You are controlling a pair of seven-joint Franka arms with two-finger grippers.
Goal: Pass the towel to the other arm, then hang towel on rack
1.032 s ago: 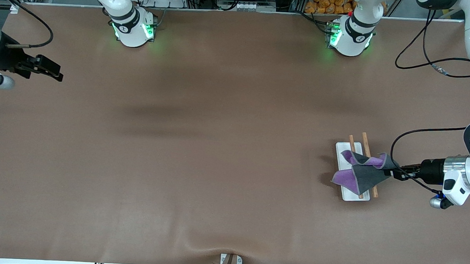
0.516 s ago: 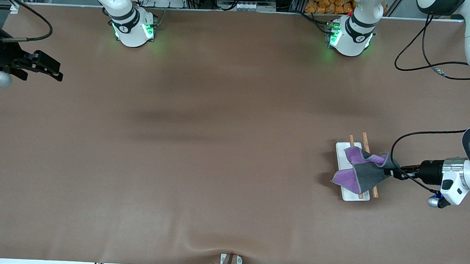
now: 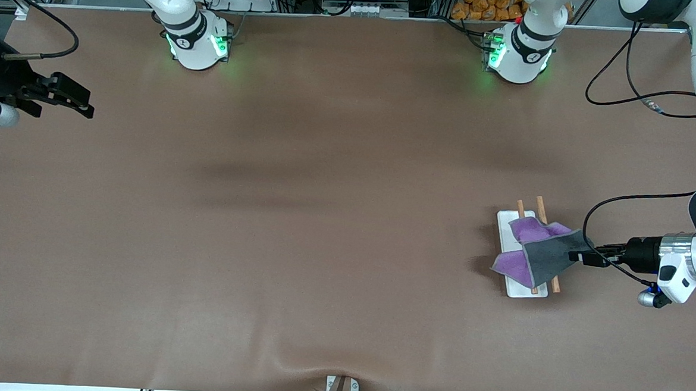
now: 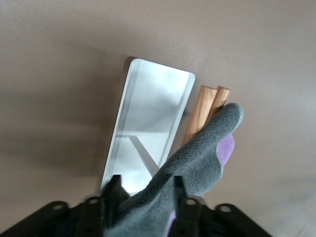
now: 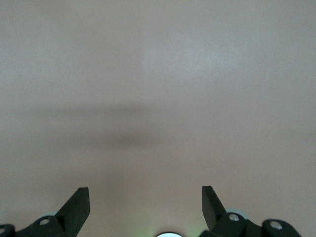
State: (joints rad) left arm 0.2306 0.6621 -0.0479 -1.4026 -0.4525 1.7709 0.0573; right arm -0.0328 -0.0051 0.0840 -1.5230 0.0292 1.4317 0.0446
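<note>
The towel (image 3: 538, 253), purple on one face and dark grey on the other, is draped over the rack's two brown rods (image 3: 541, 208) and its white base (image 3: 506, 221), near the left arm's end of the table. My left gripper (image 3: 580, 256) is tilted downward at the towel's grey corner. In the left wrist view its fingers (image 4: 112, 190) stand partly apart, with the grey towel (image 4: 197, 163) lying between them in front of the rack (image 4: 148, 113). My right gripper (image 3: 70, 100) waits open and empty over the right arm's end of the table, also open in its wrist view (image 5: 145, 205).
Black cables (image 3: 633, 100) loop on the table near the left arm's base (image 3: 519, 52). The right arm's base (image 3: 195, 41) stands along the same edge. A small bracket (image 3: 341, 389) sits at the table edge nearest the front camera.
The towel's raised purple flap has unfolded and flattened somewhat, and its grey corner has settled lower at my left gripper. My right gripper has shifted slightly.
</note>
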